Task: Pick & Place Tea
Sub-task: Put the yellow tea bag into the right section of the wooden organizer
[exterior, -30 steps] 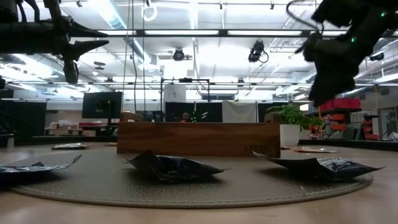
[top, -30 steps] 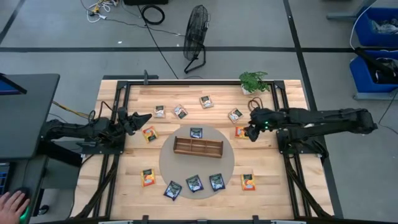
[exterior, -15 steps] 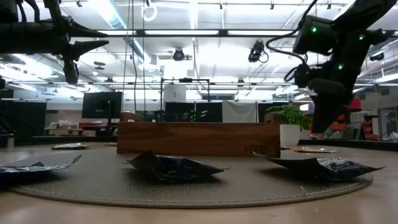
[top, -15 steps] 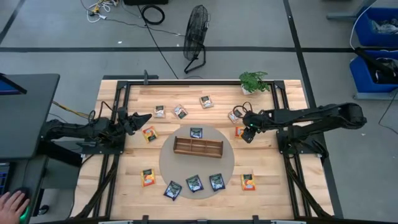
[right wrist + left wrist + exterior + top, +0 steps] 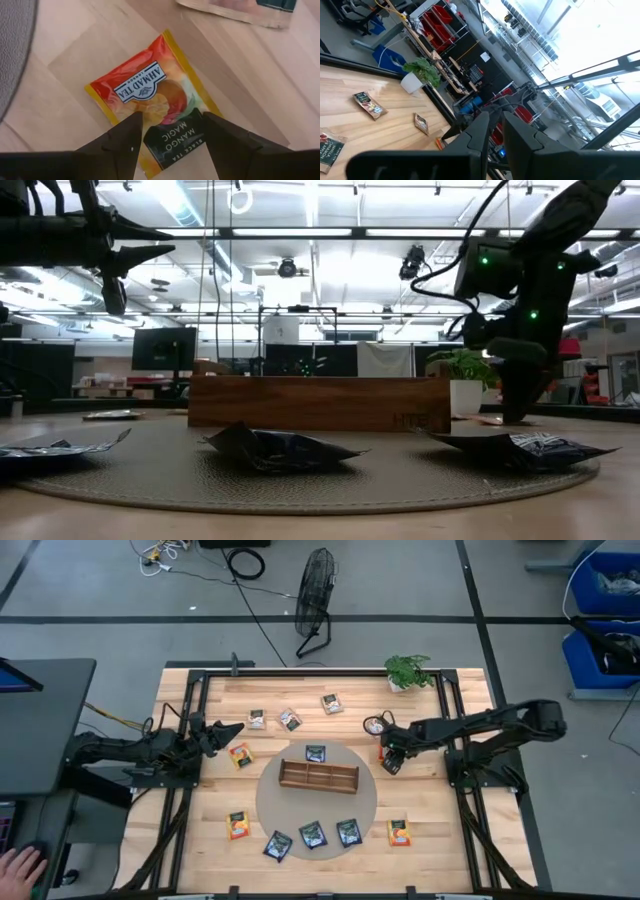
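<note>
My right gripper (image 5: 391, 760) (image 5: 518, 415) is open and low over an orange tea packet (image 5: 150, 95) lying flat on the wood just right of the round grey mat (image 5: 268, 802). In the right wrist view its fingers (image 5: 122, 142) stand over the packet's two sides. Other packets lie flat around: white-and-brown ones (image 5: 290, 719) toward the far edge, dark blue ones (image 5: 312, 834) on the mat, orange ones (image 5: 240, 755) on the wood. The wooden tray (image 5: 318, 776) sits mid-mat. My left gripper (image 5: 232, 728) (image 5: 496, 125) waits raised at the left, slightly open, holding nothing. My right gripper comes at the orange packet from above, pointing down, with one finger over each side of its dark-labelled end (image 5: 172, 137). I cannot tell whether the fingertips touch the packet. The packet lies flat on the table.
A white-and-brown packet (image 5: 376, 725) lies just beyond the right gripper, toward the far edge. A small potted plant (image 5: 408, 671) stands at the far right corner. Black frame rails (image 5: 190, 710) run along both table sides. Bare wood lies between the mat and the near edge.
My right gripper has come straight down from higher above the table to just over the orange packet beside the mat. Nothing on the table has shifted.
</note>
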Robot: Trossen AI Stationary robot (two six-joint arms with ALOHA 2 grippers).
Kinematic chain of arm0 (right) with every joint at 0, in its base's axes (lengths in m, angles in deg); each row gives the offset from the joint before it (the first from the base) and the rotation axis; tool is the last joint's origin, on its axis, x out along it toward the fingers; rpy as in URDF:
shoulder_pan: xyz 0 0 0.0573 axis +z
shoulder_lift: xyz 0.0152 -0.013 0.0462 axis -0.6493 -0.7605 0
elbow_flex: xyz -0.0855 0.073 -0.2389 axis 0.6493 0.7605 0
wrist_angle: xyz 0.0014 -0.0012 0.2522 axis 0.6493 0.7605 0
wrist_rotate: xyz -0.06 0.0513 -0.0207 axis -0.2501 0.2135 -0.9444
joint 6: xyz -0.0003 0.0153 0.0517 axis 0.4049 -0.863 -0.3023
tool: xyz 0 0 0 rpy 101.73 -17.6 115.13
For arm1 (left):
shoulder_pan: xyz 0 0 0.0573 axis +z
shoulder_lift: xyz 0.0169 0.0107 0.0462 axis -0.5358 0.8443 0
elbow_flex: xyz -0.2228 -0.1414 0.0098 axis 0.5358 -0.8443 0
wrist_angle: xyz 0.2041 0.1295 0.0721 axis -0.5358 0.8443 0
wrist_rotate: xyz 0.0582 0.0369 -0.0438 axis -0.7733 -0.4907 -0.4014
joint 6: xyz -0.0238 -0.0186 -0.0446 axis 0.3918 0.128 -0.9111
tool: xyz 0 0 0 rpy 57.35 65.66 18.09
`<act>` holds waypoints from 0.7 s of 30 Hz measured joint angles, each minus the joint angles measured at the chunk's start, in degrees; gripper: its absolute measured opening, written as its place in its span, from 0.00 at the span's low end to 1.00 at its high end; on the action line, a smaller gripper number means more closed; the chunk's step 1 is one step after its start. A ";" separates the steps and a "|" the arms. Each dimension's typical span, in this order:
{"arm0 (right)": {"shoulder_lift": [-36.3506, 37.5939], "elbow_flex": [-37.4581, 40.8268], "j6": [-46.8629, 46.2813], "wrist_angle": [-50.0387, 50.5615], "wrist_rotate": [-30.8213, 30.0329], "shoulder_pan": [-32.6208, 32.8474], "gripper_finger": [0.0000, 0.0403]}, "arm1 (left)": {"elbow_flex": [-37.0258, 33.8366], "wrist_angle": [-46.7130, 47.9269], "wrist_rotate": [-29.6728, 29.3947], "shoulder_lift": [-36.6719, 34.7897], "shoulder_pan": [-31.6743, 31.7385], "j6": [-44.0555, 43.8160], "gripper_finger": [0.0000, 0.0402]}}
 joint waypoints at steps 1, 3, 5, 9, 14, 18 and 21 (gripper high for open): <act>-0.56 -0.02 0.20 -0.46 0.27 0.00 0.53 | 0.00 0.00 0.00 0.00 0.00 -0.02 0.14; -1.17 0.00 0.90 -1.38 0.78 0.00 0.51 | 0.00 0.00 -0.01 0.00 0.00 -0.08 0.14; -1.21 0.02 1.00 -2.08 1.09 0.00 0.47 | 0.00 -0.01 -0.01 0.00 0.00 -0.13 0.14; -1.05 0.11 0.98 -2.76 1.75 0.00 0.34 | 0.00 0.00 0.00 0.00 0.00 -0.15 0.14; -1.01 0.15 0.33 -2.76 2.90 -0.02 0.13 | 0.00 0.00 0.00 0.00 0.00 -0.15 0.14; -0.78 0.01 0.08 -2.52 3.60 0.00 0.02 | 0.00 -0.07 0.00 0.00 0.00 -0.59 0.14; 0.10 -1.10 0.64 -0.72 3.98 0.02 0.03 | 0.00 -0.07 0.00 0.01 0.00 -4.38 0.14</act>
